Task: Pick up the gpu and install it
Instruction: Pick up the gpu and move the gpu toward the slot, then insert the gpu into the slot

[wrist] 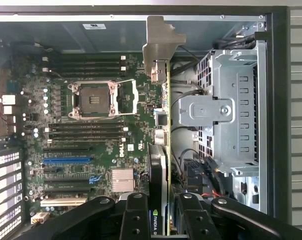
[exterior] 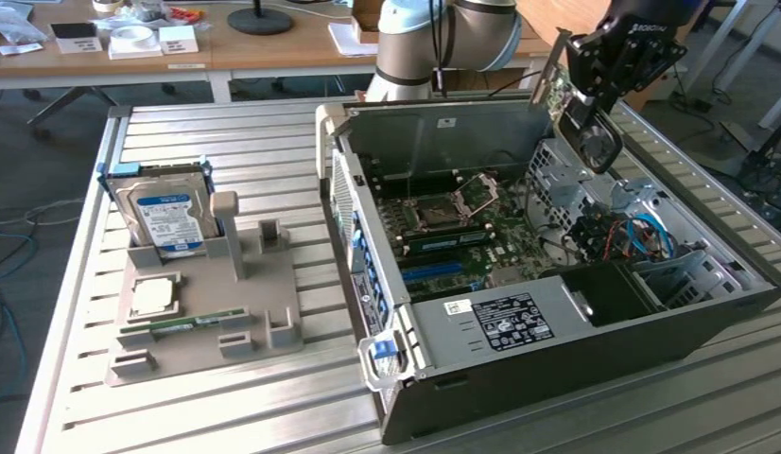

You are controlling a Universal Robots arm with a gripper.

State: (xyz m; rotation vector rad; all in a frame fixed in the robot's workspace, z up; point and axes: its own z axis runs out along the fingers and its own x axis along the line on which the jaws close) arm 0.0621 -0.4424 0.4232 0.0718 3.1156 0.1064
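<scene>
My gripper (exterior: 601,68) hangs over the far right corner of the open computer case (exterior: 555,359), shut on the gpu (exterior: 593,142). The card is held on edge, its black cooler facing out and its silvery bracket (exterior: 548,68) pointing up and back. In the wrist view the gpu (wrist: 164,150) appears edge-on between my gripper's (wrist: 163,220) fingers (wrist: 135,215), with the bracket (wrist: 160,40) at its far end. It floats above the motherboard (wrist: 106,135), beside the metal drive cage (wrist: 226,110). The expansion slots (wrist: 66,161) lie off to one side of the card.
On the exterior view's left a grey parts holder (exterior: 258,293) carries a hard drive (exterior: 164,213), a CPU (exterior: 155,295) and a RAM stick (exterior: 189,326). Loose cables (exterior: 631,236) crowd the case near the cage. A power supply (exterior: 529,317) fills the case's front.
</scene>
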